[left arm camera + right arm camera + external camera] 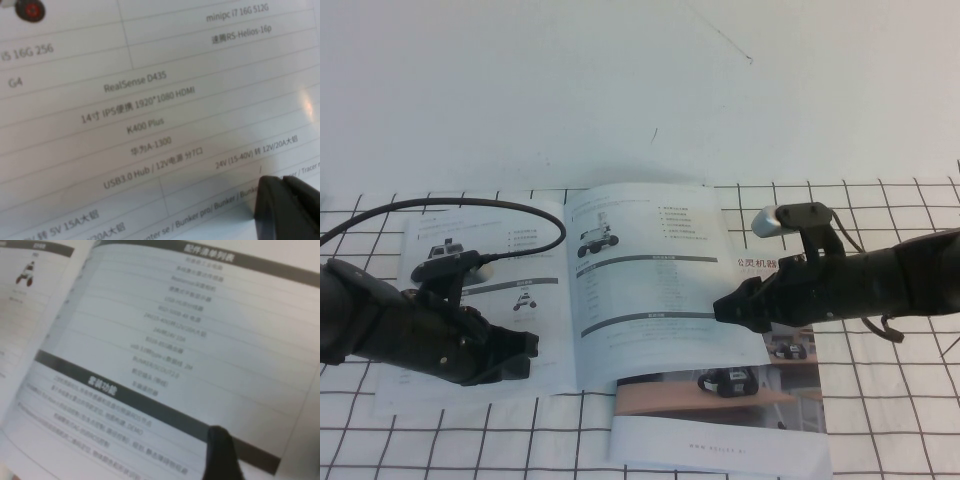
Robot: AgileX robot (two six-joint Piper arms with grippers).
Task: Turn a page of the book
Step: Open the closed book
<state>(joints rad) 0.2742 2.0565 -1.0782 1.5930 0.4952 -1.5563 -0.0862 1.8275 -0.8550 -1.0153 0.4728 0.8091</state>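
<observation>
While the book (570, 290) lies open on the checked cloth (880, 420) covering the worktop (620, 90), the high view shows the left tool (525, 352) resting low over the left-hand leaf, near its lower edge; its fingers are closed. The right tool (728, 310) sits at the outer edge of the page (650, 280), the right-hand leaf with a wheeled-robot photo and grey bars; that tool is spread wide and no hold on the paper can be made out. A second booklet (740, 420) with a room photo lies partly under the book's right side.

From the left wrist, printed table rows fill the frame, with two dark fingertips, shut together, close above the paper.

From the right wrist, the page (165, 340) slopes away, one dark fingertip (222, 455) over its lower grey bar.
</observation>
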